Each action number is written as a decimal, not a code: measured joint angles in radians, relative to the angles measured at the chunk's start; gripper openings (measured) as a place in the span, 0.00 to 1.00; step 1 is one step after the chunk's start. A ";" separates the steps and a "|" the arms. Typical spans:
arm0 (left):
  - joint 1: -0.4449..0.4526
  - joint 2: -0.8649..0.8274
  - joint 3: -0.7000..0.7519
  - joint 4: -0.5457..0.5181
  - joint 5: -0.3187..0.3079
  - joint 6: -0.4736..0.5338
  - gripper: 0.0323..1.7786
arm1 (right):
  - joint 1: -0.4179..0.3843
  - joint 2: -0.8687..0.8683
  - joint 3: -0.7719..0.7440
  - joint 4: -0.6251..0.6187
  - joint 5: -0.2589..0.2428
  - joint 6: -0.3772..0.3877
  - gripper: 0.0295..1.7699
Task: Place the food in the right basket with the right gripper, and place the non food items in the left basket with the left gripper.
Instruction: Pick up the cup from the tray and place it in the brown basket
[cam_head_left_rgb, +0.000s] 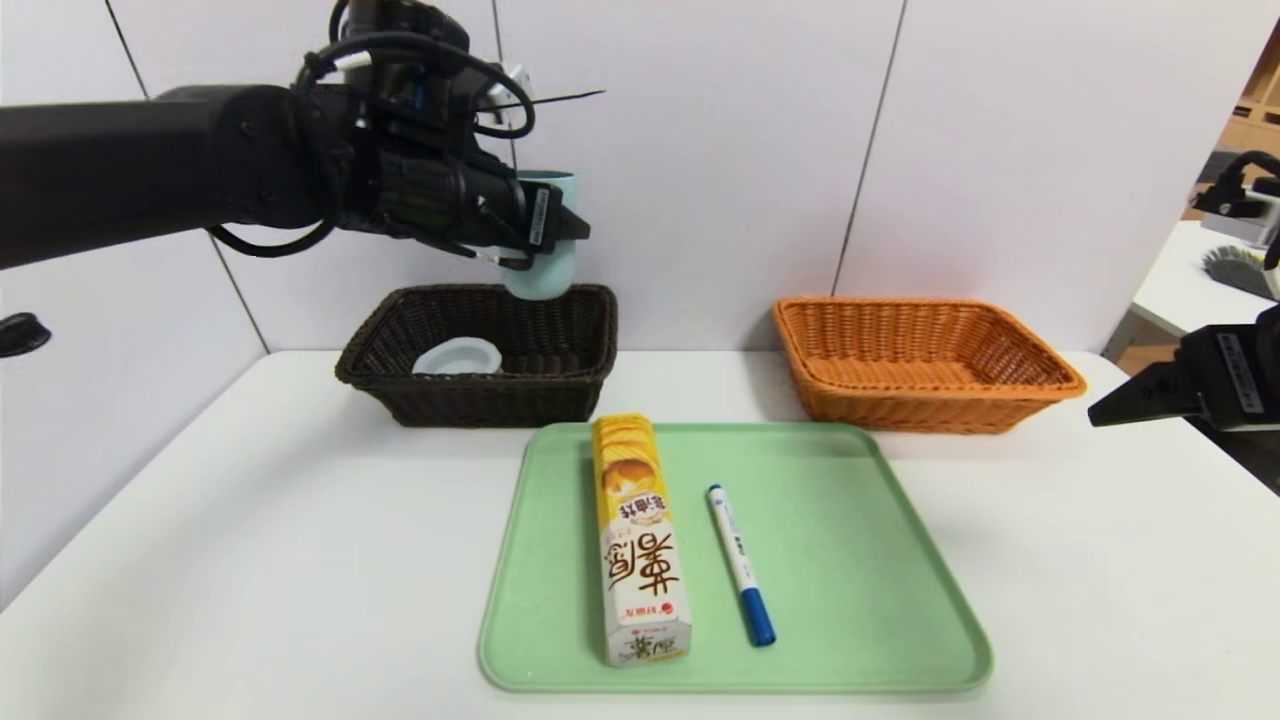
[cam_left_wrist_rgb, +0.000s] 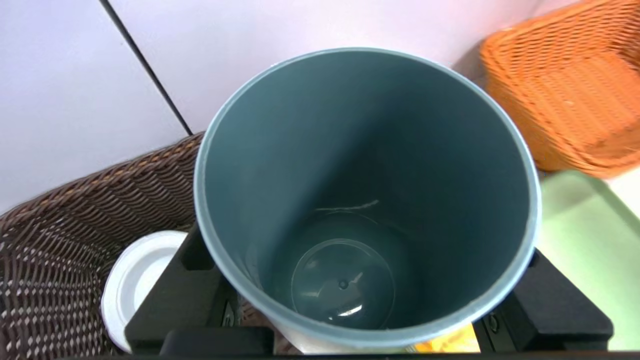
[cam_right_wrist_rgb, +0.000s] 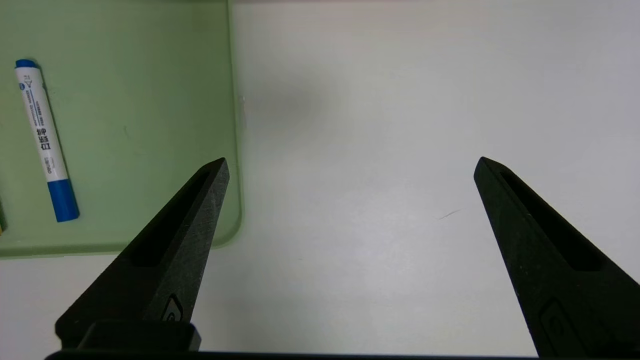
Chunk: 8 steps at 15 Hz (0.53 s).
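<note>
Two baskets sit at the back of the white table (cam_head_left_rgb: 250, 520): dark brown woven wicker basket (cam_head_left_rgb: 560, 350) at centre-left of the head frame, orange-tan woven wicker basket (cam_head_left_rgb: 925, 362) at centre-right. Left gripper (cam_head_left_rgb: 560, 225), upper left, clamps the dusty-blue plastic cup (cam_head_left_rgb: 545, 275) upright above the dark basket's right end. White round plastic bowl (cam_head_left_rgb: 457, 357) lies inside that basket. On the pale green plastic tray (cam_head_left_rgb: 850, 560), lower centre: long yellow-and-white chip carton (cam_head_left_rgb: 638, 540), white marker with blue cap (cam_head_left_rgb: 740, 562) just beside it, apart. Right gripper (cam_right_wrist_rgb: 350, 165), at right edge, hangs over bare table, fingers spread wide, holding nothing.
</note>
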 joint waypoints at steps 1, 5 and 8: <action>0.013 0.029 0.000 -0.029 -0.001 -0.001 0.65 | -0.004 -0.001 0.000 0.001 0.000 0.000 0.96; 0.039 0.137 -0.001 -0.112 0.001 -0.005 0.65 | -0.029 -0.007 0.000 0.001 0.000 0.000 0.96; 0.050 0.204 -0.001 -0.120 0.000 -0.017 0.65 | -0.052 -0.009 -0.002 0.000 0.000 -0.002 0.96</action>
